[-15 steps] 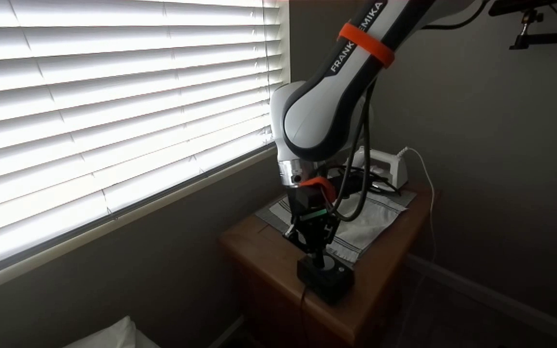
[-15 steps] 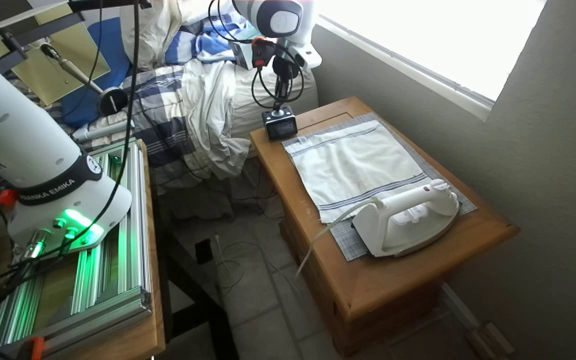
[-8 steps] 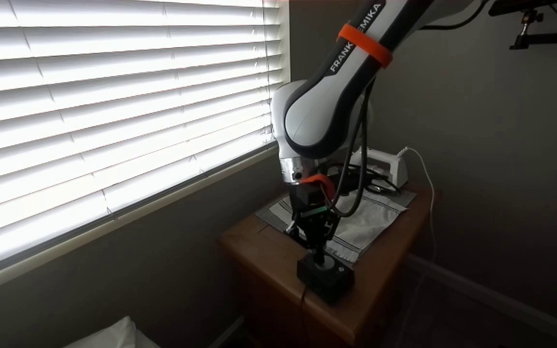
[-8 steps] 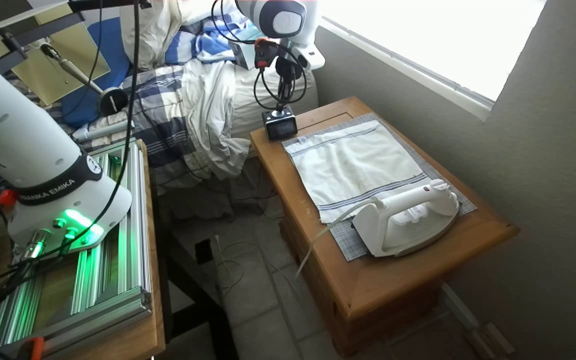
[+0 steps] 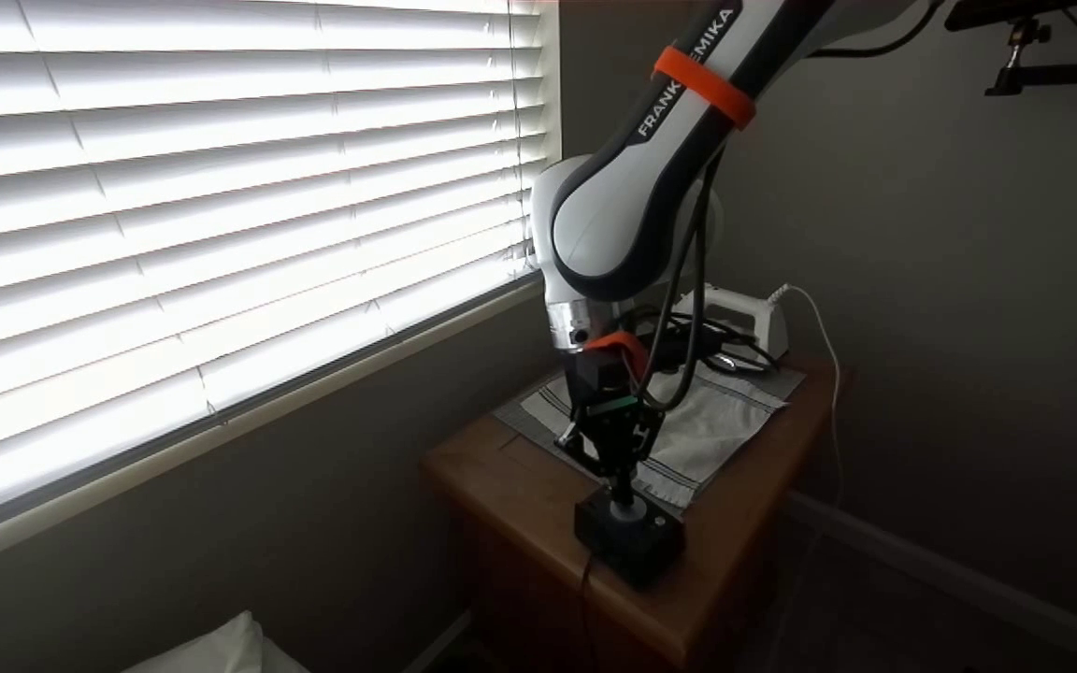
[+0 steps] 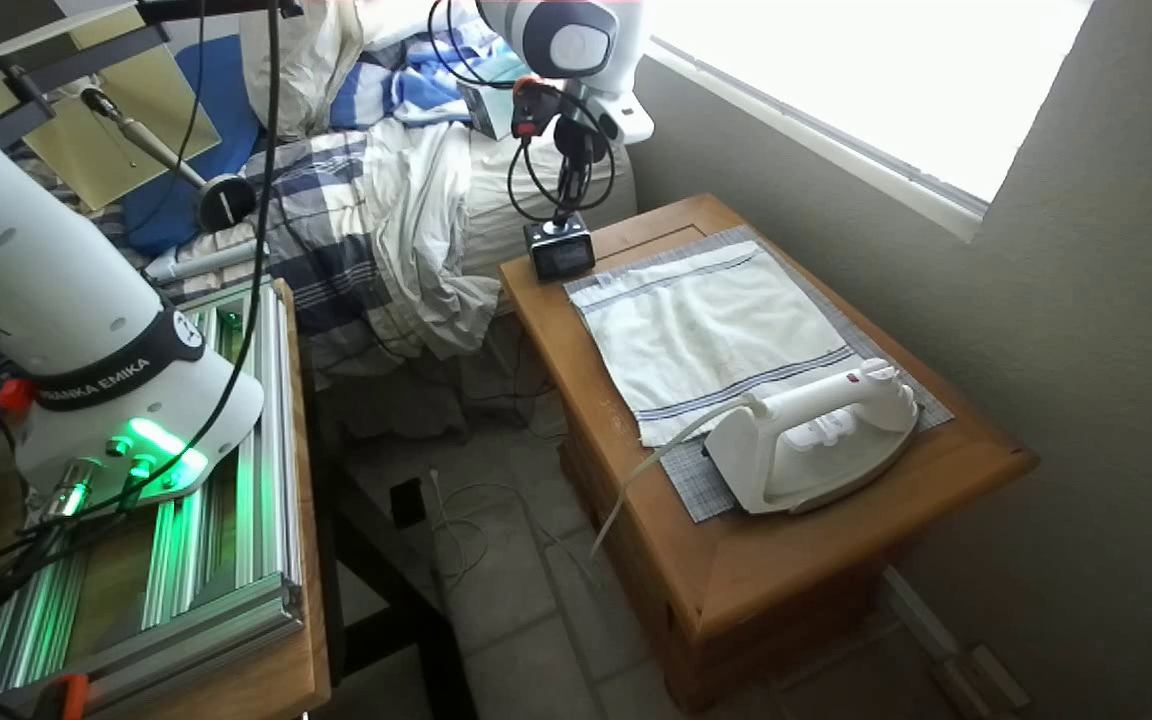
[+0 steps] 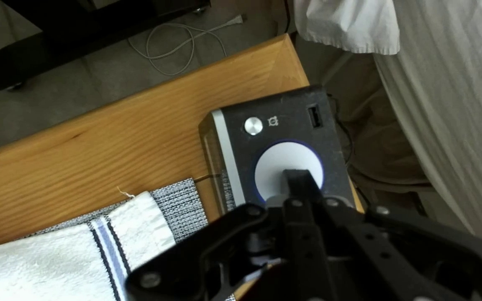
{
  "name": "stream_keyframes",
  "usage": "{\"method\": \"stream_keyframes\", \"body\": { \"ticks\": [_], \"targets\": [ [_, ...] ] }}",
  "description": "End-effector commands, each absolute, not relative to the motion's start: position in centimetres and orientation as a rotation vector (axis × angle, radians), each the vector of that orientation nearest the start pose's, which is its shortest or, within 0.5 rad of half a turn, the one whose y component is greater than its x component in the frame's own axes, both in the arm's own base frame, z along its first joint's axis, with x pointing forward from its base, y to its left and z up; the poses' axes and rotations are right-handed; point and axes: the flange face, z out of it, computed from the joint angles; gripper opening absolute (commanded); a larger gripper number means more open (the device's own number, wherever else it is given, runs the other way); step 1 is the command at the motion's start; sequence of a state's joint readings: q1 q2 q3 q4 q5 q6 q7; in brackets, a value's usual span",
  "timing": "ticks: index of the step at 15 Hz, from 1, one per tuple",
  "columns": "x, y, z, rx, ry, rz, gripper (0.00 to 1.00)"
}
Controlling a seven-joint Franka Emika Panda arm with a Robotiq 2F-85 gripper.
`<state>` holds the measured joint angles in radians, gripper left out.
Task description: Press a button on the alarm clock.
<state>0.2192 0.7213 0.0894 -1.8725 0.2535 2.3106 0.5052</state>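
Wooden nightstand (image 6: 806, 545) | arm base (image 6: 151, 400) reads FRANKA EMIKA | hand (image 7: 301, 179), fingers (image 7: 303, 188) together, over round white button (image 7: 278, 164) of alarm clock (image 7: 261, 144)

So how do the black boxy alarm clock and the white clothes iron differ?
The black boxy alarm clock is compact and angular; the white clothes iron is larger and curved. The clock stands directly on the wooden nightstand; the iron partly covers the grey woven mat. The gripper is over the clock, not the iron. Both share that nightstand.
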Motion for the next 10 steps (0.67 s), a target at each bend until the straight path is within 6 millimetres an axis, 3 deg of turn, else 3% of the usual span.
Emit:
{"method": "stream_keyframes", "body": {
  "ticks": [1, 10],
  "targets": [
    [56.54, 18.18, 9.96, -2.919, 0.653, 0.595, 0.00],
    [55.85, 18.27, 9.79, -2.904, 0.635, 0.714, 0.00]
  ]
}}
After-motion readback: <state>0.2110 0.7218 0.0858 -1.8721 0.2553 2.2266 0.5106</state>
